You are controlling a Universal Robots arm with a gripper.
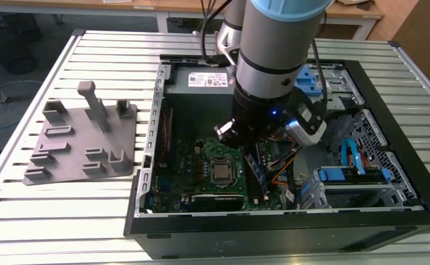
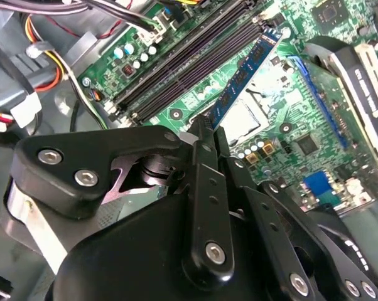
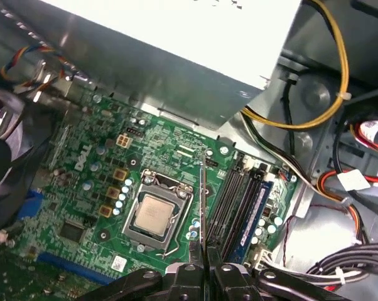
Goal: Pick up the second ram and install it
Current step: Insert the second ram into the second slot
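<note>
The slatted metal table (image 1: 67,221) carries everything, and most of it is taken by the open black computer case (image 1: 274,234) lying on its side. My arm (image 1: 274,55) comes down into the case from the far side. On the exterior view's left, close beside the case, sits a grey fixture plate (image 1: 75,149) with upright pegs and blocks. Inside the case the grey power supply (image 1: 200,80) lies along the far wall, and the green motherboard (image 1: 200,154) fills the floor nearer in, with the processor (image 3: 154,215) in its socket near the middle. My gripper (image 2: 205,124) hangs low over that board, just to the exterior view's right of the processor. The long black memory slots (image 2: 176,69) run beside it, and one of them already has a blue memory stick (image 3: 255,216) seated in it. My fingers (image 3: 223,276) are clenched on one end of the second ram (image 2: 245,75). The thin dark-blue strip juts out from their tips over the board, between the processor socket and the slots. I cannot tell whether its edge touches the board
</note>
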